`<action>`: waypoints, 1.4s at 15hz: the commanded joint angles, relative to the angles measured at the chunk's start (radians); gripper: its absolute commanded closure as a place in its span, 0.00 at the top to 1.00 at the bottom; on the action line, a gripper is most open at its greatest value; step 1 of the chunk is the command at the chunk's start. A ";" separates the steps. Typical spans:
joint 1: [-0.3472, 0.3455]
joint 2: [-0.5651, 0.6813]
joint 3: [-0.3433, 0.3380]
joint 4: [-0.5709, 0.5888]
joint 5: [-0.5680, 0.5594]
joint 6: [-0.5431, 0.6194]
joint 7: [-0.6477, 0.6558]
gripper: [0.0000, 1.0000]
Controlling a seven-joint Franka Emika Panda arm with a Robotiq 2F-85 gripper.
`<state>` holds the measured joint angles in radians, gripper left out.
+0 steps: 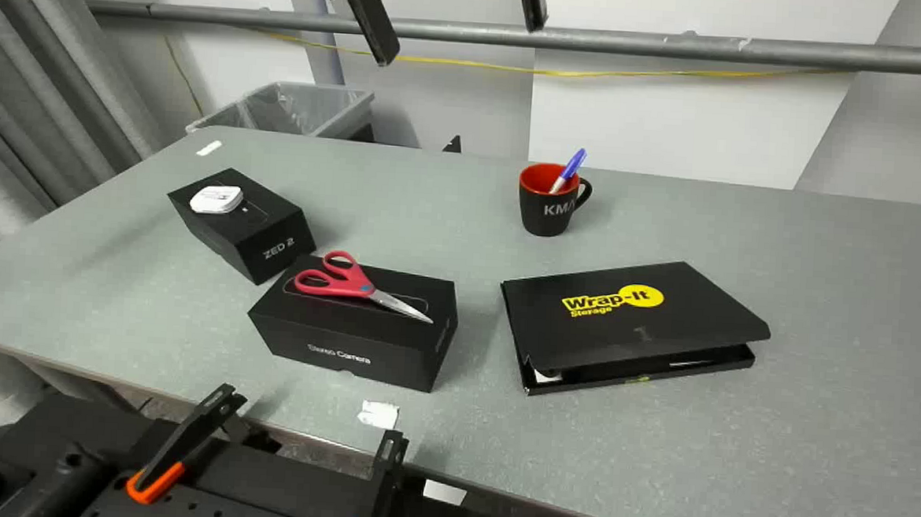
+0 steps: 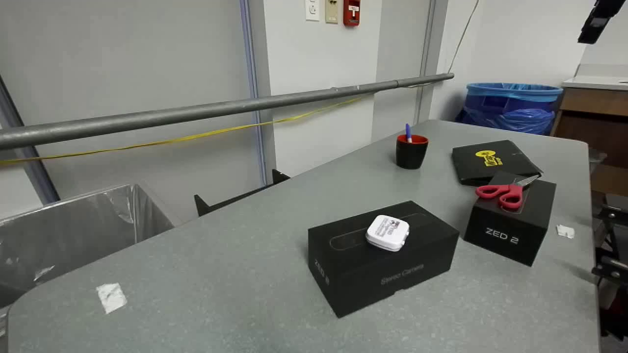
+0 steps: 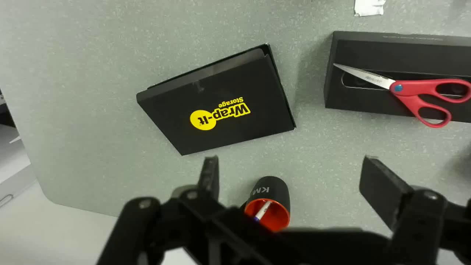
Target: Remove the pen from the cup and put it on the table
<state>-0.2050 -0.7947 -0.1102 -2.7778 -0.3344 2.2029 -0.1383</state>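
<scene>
The black hand [image 1: 460, 44] gapes, empty. Lower down, a slim blue-and-white pen [image 1: 572, 166] tilts handleward in a black, red-lined mug [image 1: 543, 215].

The cup [image 1: 540, 212] hides the lower end of the pen [image 1: 568, 170].

All views share the tapered black ceramic mug [image 1: 543, 209]; both exterior views face it slantwise; the wrist view, steeply downward.

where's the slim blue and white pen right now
In an exterior view, the slim blue-and-white pen is just right of centre, leaning inside the round black mug with a red interior, behind the flat black box with a yellow logo.
</scene>
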 commanded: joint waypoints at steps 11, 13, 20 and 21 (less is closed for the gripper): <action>0.005 0.386 0.009 0.224 0.145 0.197 0.219 1.00; -0.010 0.500 0.023 0.302 0.141 0.212 0.274 1.00; 0.012 0.606 -0.008 0.373 0.162 0.193 0.252 1.00; 0.013 0.612 -0.008 0.379 0.163 0.193 0.252 1.00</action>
<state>-0.1997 -0.1829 -0.1111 -2.4006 -0.1702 2.3985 0.1135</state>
